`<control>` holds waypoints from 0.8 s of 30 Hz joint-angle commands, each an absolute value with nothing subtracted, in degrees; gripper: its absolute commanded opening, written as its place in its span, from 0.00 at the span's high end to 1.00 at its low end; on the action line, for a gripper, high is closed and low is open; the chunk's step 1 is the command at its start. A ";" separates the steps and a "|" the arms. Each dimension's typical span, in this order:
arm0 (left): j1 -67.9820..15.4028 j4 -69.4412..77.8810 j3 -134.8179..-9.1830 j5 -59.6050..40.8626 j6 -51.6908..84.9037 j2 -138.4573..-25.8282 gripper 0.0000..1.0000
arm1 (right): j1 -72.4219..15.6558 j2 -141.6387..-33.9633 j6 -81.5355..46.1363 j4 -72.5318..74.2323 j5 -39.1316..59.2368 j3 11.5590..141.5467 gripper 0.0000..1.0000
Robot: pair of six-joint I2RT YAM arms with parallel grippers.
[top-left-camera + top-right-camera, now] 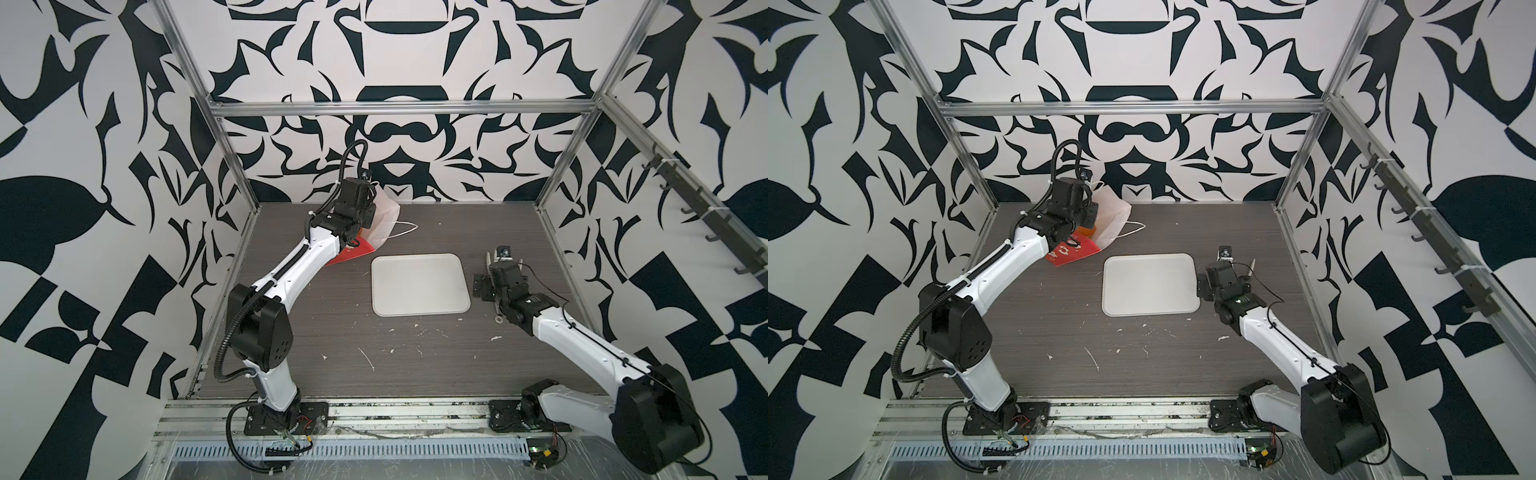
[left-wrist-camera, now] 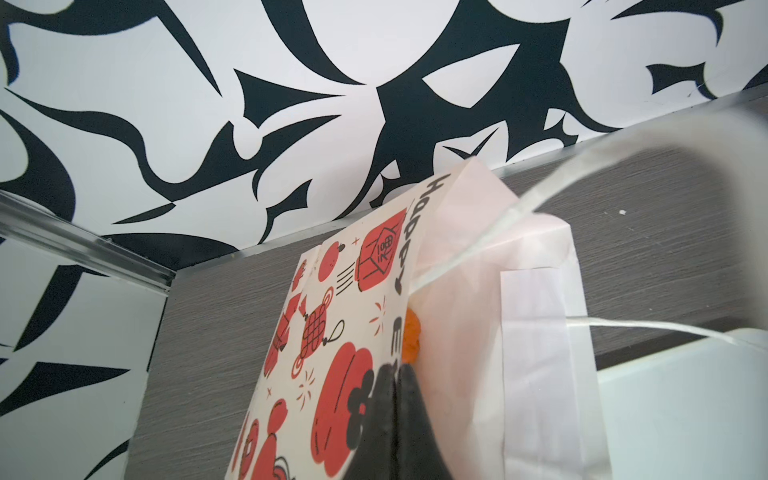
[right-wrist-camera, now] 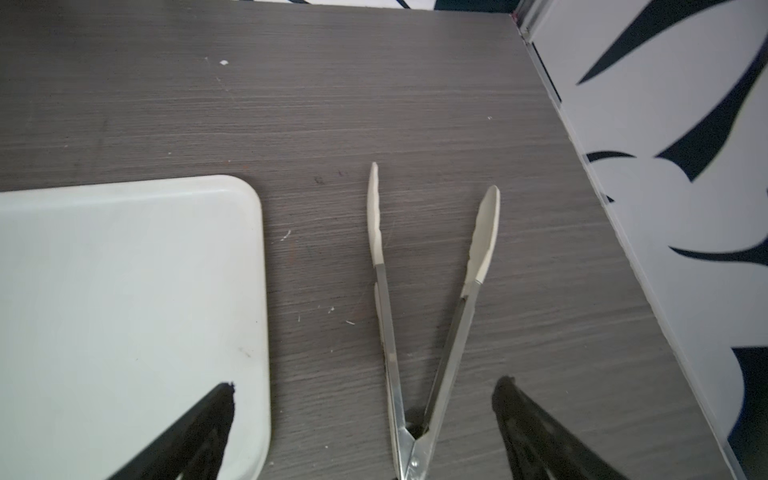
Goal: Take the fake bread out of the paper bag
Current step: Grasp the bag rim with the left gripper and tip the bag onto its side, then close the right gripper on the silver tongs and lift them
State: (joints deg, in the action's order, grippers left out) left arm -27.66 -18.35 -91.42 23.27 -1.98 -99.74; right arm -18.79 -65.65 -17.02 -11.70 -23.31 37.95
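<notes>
The paper bag [image 1: 385, 220] [image 1: 1113, 214] is held roughly upright at the back left of the table, its red printed band [image 2: 345, 374] toward the front. My left gripper [image 2: 397, 376] [image 1: 365, 214] is shut on the edge of the bag's mouth. An orange piece of the fake bread [image 2: 412, 337] [image 1: 1086, 230] peeks out of the mouth just past the fingertips. The rest of the bread is hidden inside the bag. My right gripper [image 3: 365, 386] [image 1: 496, 286] hangs open and low over the table at the right, holding nothing.
A white tray [image 1: 419, 284] [image 1: 1150, 284] [image 3: 124, 291] lies mid-table between the arms. Metal tongs [image 3: 415, 332] with cream tips lie spread on the table under my right gripper. The bag's string handle [image 1: 405, 228] trails toward the tray. Patterned walls close in on three sides.
</notes>
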 commanded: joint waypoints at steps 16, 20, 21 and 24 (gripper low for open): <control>-32.68 -12.48 -78.82 21.47 8.13 -95.93 1.00 | -4.74 -77.76 -22.85 -21.60 -11.91 43.04 0.00; -33.13 -12.22 -77.81 20.62 8.51 -95.41 1.00 | -4.57 -81.76 -22.24 -20.93 -8.72 45.44 0.00; -33.29 -12.13 -77.69 20.50 8.50 -95.29 1.00 | -4.55 -82.40 -22.18 -20.91 -8.45 45.88 0.00; -33.81 -11.70 -76.94 20.07 8.51 -94.64 1.00 | -4.05 -84.75 -21.82 -20.74 -8.39 47.05 0.01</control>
